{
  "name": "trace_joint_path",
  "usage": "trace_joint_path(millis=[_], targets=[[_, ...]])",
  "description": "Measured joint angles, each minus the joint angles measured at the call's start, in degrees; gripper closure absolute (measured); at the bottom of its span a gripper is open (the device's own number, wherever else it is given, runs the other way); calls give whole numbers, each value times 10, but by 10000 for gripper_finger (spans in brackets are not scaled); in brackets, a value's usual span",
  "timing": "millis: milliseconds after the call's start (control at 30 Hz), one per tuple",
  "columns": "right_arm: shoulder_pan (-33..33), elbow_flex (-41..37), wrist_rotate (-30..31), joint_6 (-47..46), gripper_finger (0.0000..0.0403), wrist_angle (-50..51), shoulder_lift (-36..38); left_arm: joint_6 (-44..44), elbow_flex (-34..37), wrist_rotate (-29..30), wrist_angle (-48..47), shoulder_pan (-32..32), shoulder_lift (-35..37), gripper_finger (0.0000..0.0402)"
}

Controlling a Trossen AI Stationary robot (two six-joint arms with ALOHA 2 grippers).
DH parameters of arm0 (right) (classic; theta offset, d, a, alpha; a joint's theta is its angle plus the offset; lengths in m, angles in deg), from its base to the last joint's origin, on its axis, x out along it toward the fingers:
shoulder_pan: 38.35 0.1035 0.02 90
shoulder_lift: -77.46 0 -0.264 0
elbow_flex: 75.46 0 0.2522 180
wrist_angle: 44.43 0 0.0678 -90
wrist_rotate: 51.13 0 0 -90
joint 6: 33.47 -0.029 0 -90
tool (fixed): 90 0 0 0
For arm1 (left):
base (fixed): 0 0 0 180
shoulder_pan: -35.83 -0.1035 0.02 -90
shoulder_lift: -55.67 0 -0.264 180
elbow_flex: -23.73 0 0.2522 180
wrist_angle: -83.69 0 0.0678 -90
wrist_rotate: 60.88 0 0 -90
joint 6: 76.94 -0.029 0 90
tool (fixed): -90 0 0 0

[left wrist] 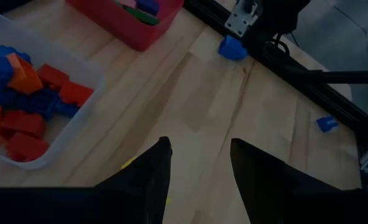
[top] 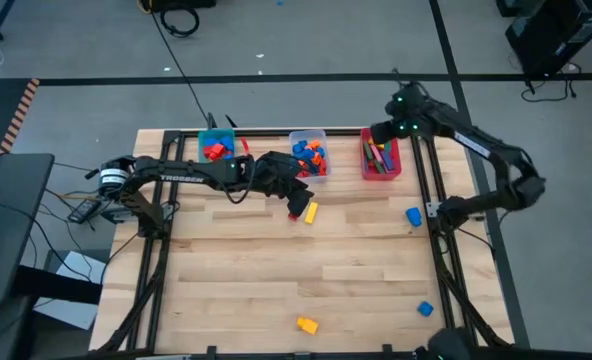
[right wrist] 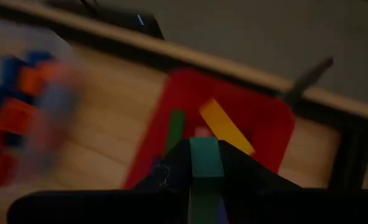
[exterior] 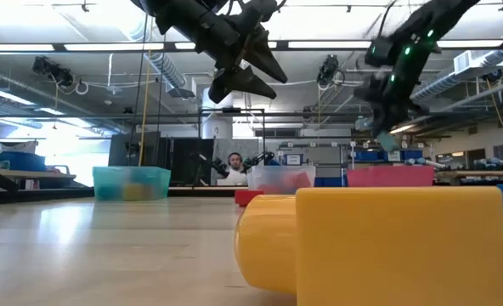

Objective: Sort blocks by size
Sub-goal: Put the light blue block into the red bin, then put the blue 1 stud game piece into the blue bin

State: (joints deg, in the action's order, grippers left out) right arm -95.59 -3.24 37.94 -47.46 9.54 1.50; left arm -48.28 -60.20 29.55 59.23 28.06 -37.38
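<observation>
Wooden table (top: 276, 285): two yellow blocks (top: 307, 324), two blue (top: 413, 215), three bins (top: 380, 166)

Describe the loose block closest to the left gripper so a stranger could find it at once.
Start at the clear bin, the middle of three at the table's far edge. Just in front of it hangs the left gripper, fingers apart and empty. Beside it lies a short yellow block, close to a red block; the other yellow block lies at the near edge.

Three plastic bins line the far edge of a wooden tabletop (top: 246, 280): teal bin (top: 217, 146), clear bin (top: 309, 152), red bin (top: 380, 158).
</observation>
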Motion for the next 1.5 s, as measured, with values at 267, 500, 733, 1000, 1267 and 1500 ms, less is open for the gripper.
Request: trace_joint_path(millis=[267,500,733,1000,1267,1500], targets=[[-3,-1,0,11,312,6,-115,19,0,0,-22,1,0,227],[-3,-1,0,11,204,10,-117,27,0,28,-27,15,0,227],[12,4,-1,-14,160,142,-23,18,0,42,-28,15,0,227],[124,-6,44,-72,160,335,50,16,0,45,-24,15,0,227],[177,-116,10,-133,152,335,71,16,0,46,-25,17,0,227],[193,-208,-21,-144,129,262,68,17,0,46,-25,27,0,227]])
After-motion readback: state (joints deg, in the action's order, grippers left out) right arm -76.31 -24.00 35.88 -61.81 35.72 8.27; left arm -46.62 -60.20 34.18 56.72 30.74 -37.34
